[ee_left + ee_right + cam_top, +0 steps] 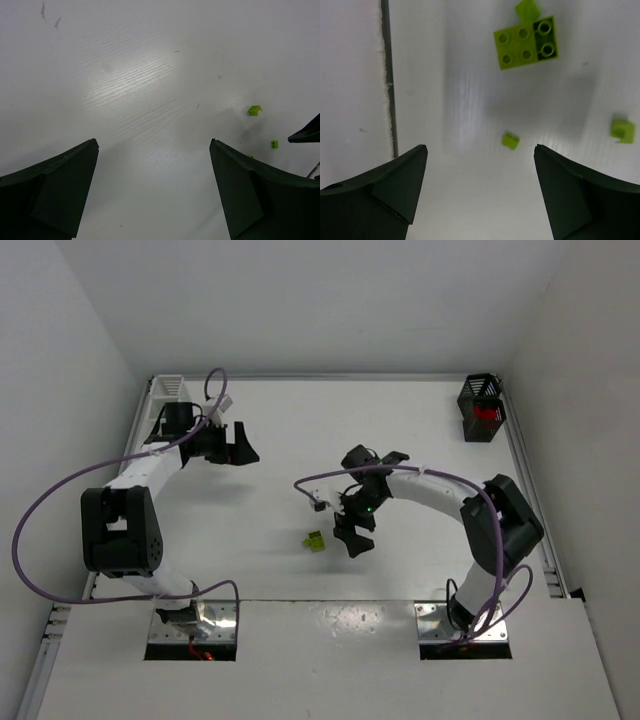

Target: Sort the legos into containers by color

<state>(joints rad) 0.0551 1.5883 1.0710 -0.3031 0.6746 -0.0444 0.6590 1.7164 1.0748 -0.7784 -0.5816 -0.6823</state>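
Observation:
Lime legos lie mid-table (315,540). The right wrist view shows a lime plate with a dark green brick on its end (526,42), a tiny lime brick (510,140) just ahead of my fingers, and another lime brick (622,131) at the right. My right gripper (352,540) (480,150) is open and empty just right of them. My left gripper (236,452) (154,142) is open and empty over bare table at the far left. It sees two lime bricks (254,110) far off. The white bin (168,390) stands at the back left. The black bin (481,408) at the back right holds red pieces.
A dark seam (387,75) in the table runs left of my right gripper. A raised rail (527,480) borders the table's right edge. White walls close in the back and sides. A tip of the right gripper (306,132) shows in the left wrist view.

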